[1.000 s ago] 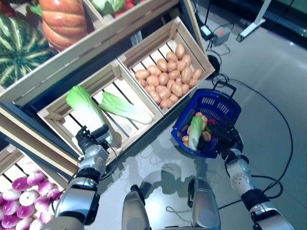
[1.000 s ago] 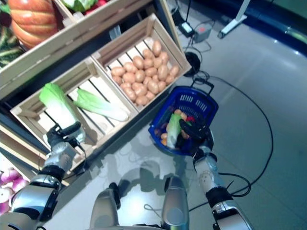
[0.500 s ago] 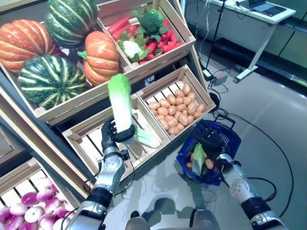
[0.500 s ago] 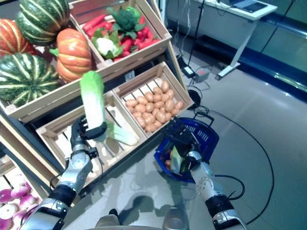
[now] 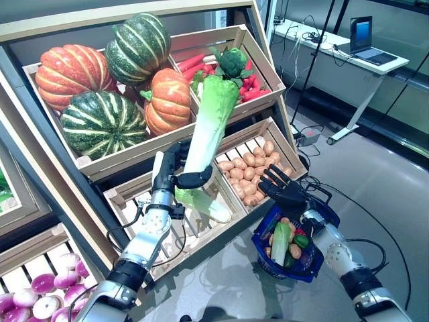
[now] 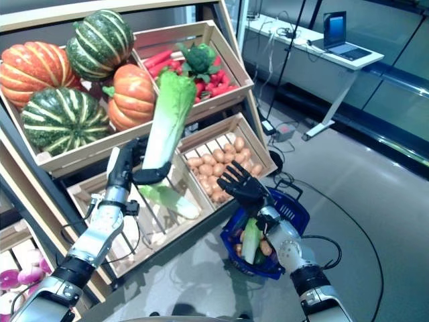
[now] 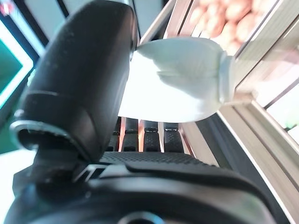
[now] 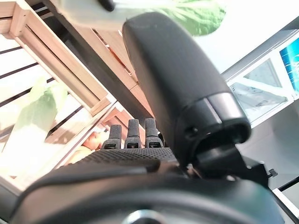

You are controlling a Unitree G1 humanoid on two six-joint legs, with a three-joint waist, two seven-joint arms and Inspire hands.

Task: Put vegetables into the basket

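Note:
My left hand (image 5: 175, 180) is shut on the white base of a long green cabbage (image 5: 209, 124) and holds it upright in front of the crates. In the left wrist view the pale cabbage base (image 7: 177, 77) sits against the thumb. My right hand (image 5: 285, 191) is open with fingers spread, just right of the cabbage and above the blue basket (image 5: 305, 267). The basket holds another cabbage (image 5: 281, 241), potatoes and a green vegetable. The basket rests on the floor.
A second cabbage (image 5: 204, 202) lies in the lower slatted crate (image 5: 134, 201). Beside it is a crate of potatoes (image 5: 251, 161). Pumpkins (image 5: 100, 87) and a crate of carrots and broccoli (image 5: 231, 60) fill the upper shelf. Purple-white bulbs (image 5: 33, 302) lie at lower left. A desk with a laptop (image 5: 365, 37) stands behind.
The camera has tilted up. My left hand has lifted the cabbage out of the crate, up and to the right. My right hand has left the basket's rim and risen.

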